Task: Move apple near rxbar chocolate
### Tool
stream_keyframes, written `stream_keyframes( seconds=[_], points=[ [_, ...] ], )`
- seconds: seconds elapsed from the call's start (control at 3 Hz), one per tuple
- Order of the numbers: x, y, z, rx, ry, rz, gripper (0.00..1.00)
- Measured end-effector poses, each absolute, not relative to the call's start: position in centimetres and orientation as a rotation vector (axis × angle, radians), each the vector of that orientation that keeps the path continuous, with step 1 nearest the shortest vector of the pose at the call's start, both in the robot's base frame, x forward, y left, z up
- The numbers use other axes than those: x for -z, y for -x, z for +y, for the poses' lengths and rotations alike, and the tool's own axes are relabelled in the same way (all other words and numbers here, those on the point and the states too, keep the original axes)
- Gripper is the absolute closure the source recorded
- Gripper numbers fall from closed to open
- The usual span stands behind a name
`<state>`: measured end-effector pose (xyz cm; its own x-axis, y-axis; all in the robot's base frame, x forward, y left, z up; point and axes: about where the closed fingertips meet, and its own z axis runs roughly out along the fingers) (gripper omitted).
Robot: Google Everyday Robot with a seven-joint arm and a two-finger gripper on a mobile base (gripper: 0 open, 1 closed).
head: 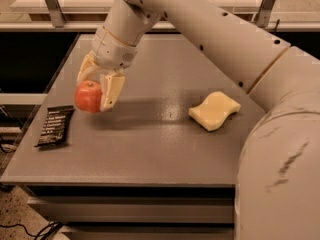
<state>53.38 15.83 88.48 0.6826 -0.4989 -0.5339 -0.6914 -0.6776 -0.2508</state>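
The red-orange apple [87, 97] is held in my gripper [95, 91], whose pale fingers [111, 90] are shut around it, over the left part of the grey table [160, 149]. The apple hangs low, close above the tabletop. The rxbar chocolate [55, 126], a flat black wrapper with white text, lies at the table's left edge, just left of and below the apple, a short gap apart. My arm reaches in from the upper right.
A pale yellow wavy sponge [215, 110] lies on the right part of the table. My arm's large white body [280, 174] fills the lower right. A dark drop lies beyond the table's left edge, and metal rails run along the back.
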Motion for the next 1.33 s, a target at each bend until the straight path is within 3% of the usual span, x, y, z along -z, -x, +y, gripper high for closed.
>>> stream_keyframes(
  seconds=[1.33],
  points=[
    [-87.3,-51.9,19.2,-0.715,2.440,0.806,1.00]
  ],
)
